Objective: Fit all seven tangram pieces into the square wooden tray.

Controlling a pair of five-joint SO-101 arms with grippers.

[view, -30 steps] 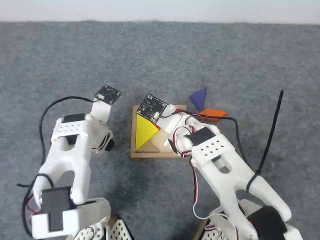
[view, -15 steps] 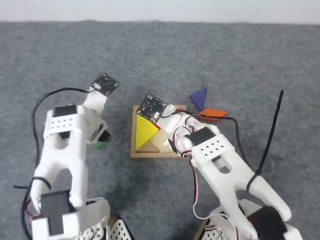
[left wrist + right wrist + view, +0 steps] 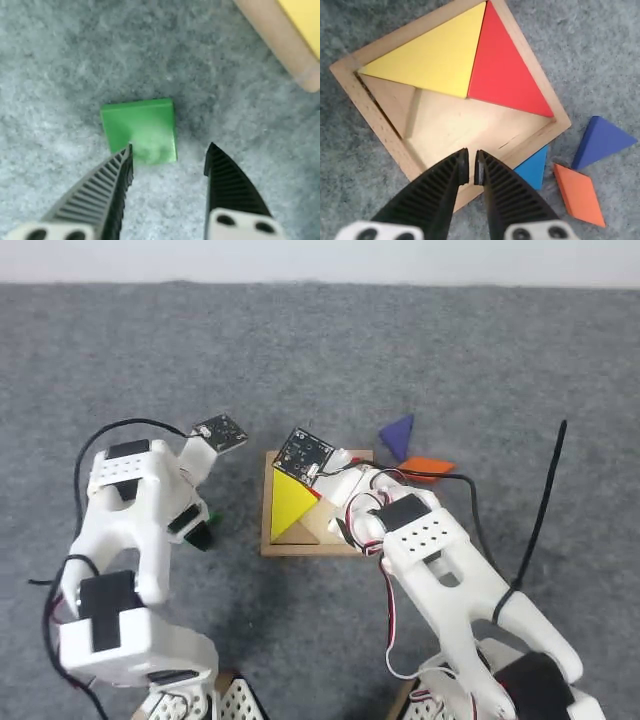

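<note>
The square wooden tray (image 3: 360, 100) holds a yellow triangle, a red triangle and a plain wood-coloured triangle; the rest of its floor is bare. My right gripper (image 3: 471, 165) hangs shut above the tray's bare part with nothing in it. Outside the tray lie a dark blue triangle (image 3: 600, 140), a light blue piece (image 3: 534, 167) against the rim, and an orange parallelogram (image 3: 577, 192). A green square (image 3: 140, 129) lies flat on the carpet left of the tray (image 3: 310, 540). My left gripper (image 3: 170, 155) is open just above it, one fingertip over the square's edge.
Grey carpet covers the whole table. In the high view the dark blue triangle (image 3: 398, 435) and the orange parallelogram (image 3: 425, 468) lie beyond the tray's far right corner. A black cable (image 3: 545, 500) stands up at the right.
The left arm has swung and shifted near the tray's left side, and the green square has come into sight beside its gripper. The right arm has not moved.
</note>
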